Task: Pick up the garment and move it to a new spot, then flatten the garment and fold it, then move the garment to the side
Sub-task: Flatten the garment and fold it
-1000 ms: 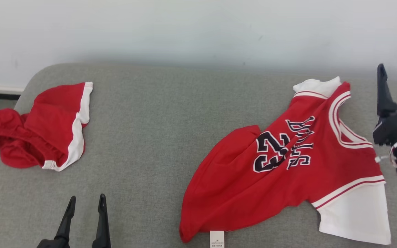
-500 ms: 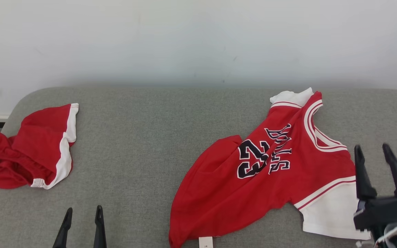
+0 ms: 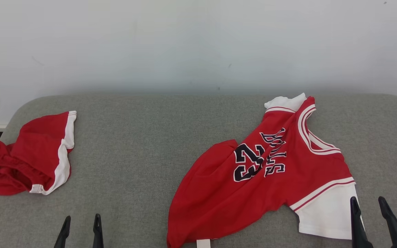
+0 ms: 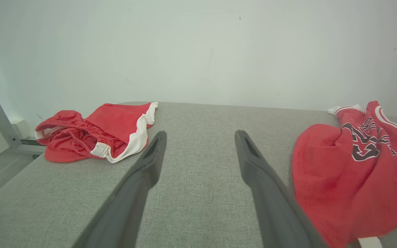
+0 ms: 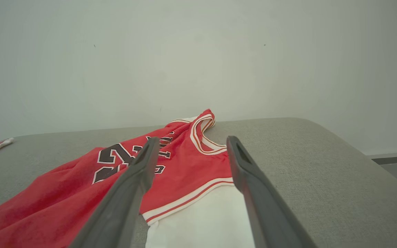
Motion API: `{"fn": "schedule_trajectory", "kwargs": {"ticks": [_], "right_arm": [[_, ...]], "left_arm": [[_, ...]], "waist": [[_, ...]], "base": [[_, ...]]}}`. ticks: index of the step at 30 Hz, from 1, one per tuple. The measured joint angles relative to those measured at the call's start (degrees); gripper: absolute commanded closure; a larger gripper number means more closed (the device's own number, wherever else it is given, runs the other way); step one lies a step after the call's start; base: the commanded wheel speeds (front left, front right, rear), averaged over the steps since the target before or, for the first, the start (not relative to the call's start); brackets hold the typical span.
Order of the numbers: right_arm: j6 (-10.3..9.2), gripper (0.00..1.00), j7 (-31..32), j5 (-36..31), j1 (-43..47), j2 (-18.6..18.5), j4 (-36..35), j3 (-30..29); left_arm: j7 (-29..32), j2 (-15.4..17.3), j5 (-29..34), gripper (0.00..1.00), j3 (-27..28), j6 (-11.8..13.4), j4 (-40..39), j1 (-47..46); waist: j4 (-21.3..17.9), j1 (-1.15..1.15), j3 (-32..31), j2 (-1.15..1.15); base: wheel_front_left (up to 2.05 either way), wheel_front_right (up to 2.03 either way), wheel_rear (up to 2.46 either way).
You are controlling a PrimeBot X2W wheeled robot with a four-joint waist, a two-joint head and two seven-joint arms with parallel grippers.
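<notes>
Right gripper [image 3: 367, 206]: had dropped from beside the jersey's collar to the near right edge of the head view; jaws spread wide, empty, tips over the near corner of the white sleeve [image 3: 326, 213].
Left gripper [image 3: 83, 220]: low at the near left, fingers apart, holding nothing, placed as it was a second before.
Head camera: had tipped up, so the clothes slid in the picture without moving on the cushion [image 3: 143, 144].
Meaning for the task: the jersey looked released in its spot, and both arms seemed to be back at rest. Flattening and folding were probably still to do.
Jersey [image 3: 219, 193]: lay on the right half of the grey cushion, front up, aslant, hem nearest and collar farthest.
Jersey's look: red with a dark "23" and lettering. The hem end was humped and creased, a small label [image 3: 203, 244] showed at its near edge, and the far sleeve was bunched.
Shorts [image 3: 43, 151]: red with white trim, crumpled at the far left, well apart from the jersey.
</notes>
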Motion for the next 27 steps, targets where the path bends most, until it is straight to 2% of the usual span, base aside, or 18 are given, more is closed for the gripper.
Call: {"fn": "schedule_trajectory", "kwargs": {"ticks": [5, 27], "right_arm": [[0.00, 0.00, 0.99, -1.35, 2.32, 2.13, -2.38, -0.86], [0.00, 0.00, -0.10, -0.82, 2.29, 1.77, -0.73, -1.29]], "left_arm": [[0.00, 0.00, 0.01, 0.00, 0.18, -0.02, -0.04, 0.27], [0.00, 0.00, 0.62, 0.00, -0.01, -0.49, -0.11, 0.35]], "waist": [[-0.10, 0.01, -0.02, 0.01], [0.82, 0.01, 0.22, 0.01]], "base": [[0.00, 0.00, 0.00], [0.00, 0.00, 0.00]]}}
